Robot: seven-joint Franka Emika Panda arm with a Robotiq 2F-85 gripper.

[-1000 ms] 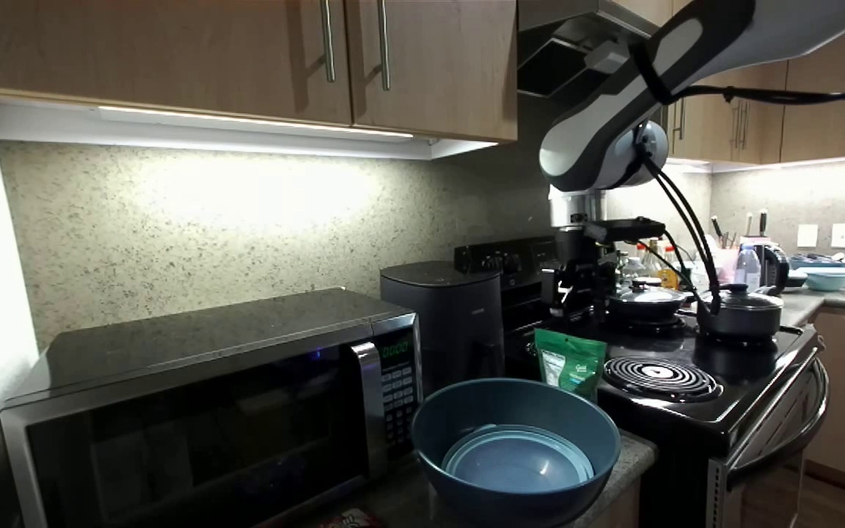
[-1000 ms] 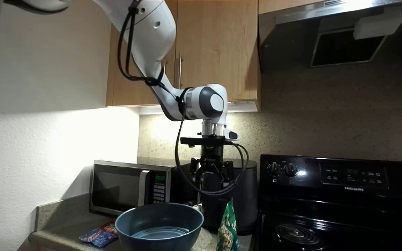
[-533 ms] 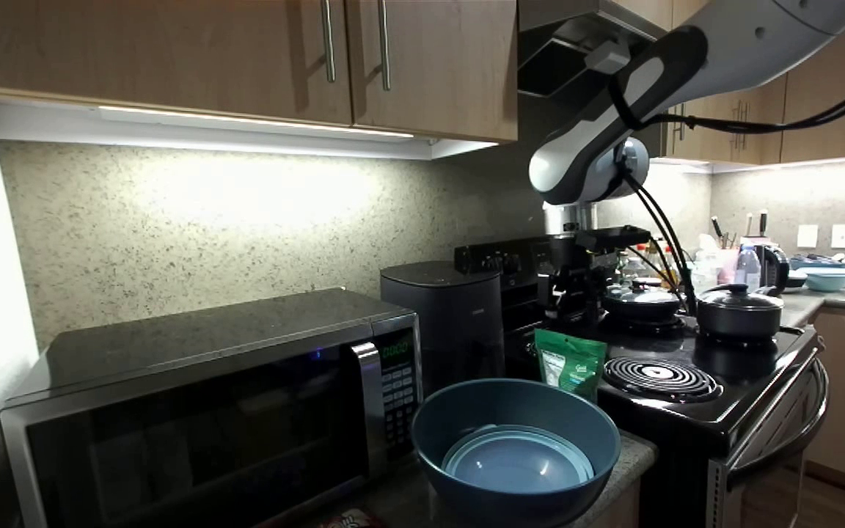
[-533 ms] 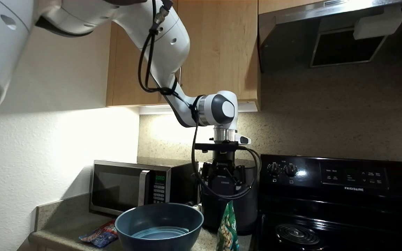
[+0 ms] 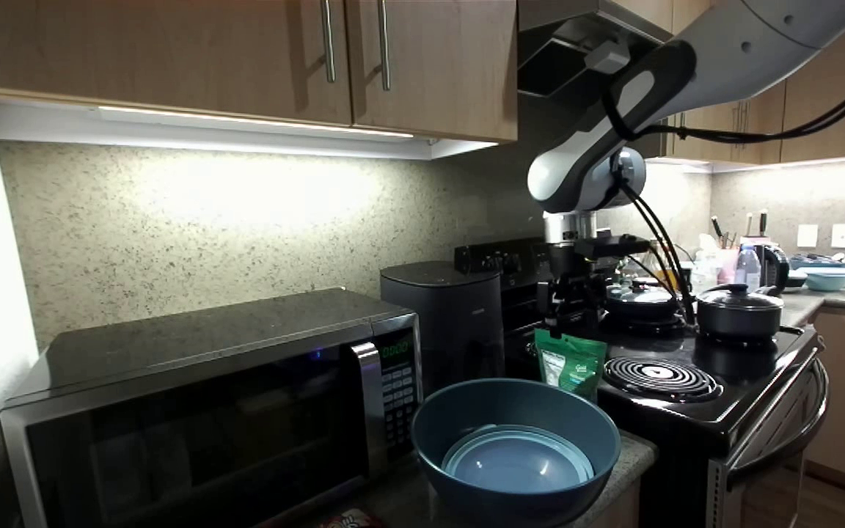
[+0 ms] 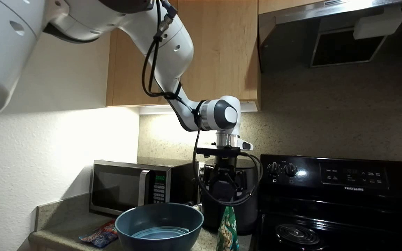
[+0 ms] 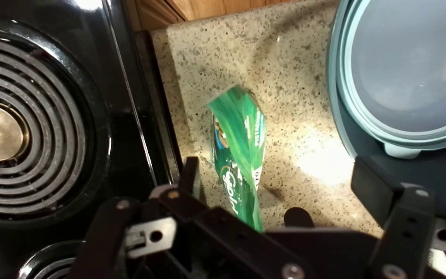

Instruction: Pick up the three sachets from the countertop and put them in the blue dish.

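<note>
A green sachet (image 5: 571, 363) stands upright on the countertop beside the stove; it also shows in an exterior view (image 6: 227, 230) and from above in the wrist view (image 7: 242, 155). My gripper (image 7: 281, 182) is open and empty just above it, pointing down, with one finger on each side of the sachet; the sachet is nearer the left finger. The gripper (image 6: 223, 193) is in both exterior views. The blue dish (image 6: 166, 245) stands beside the sachet, its inside at right in the wrist view (image 7: 362, 145). Red and blue packaging (image 6: 99, 236) lies flat beyond the dish; whether one or two sachets is unclear.
Light-blue nested containers (image 5: 518, 462) sit inside the dish. A microwave (image 6: 127, 188) and a tall black appliance (image 5: 443, 330) stand behind. The black stove (image 5: 752, 381) with a coil burner (image 7: 52, 128) borders the counter. Lidded pots (image 5: 739, 315) stand on the stove.
My gripper has moved right and down in one exterior view, slightly left and down in another, ending above the green sachet. The sachets and dish have not moved.
</note>
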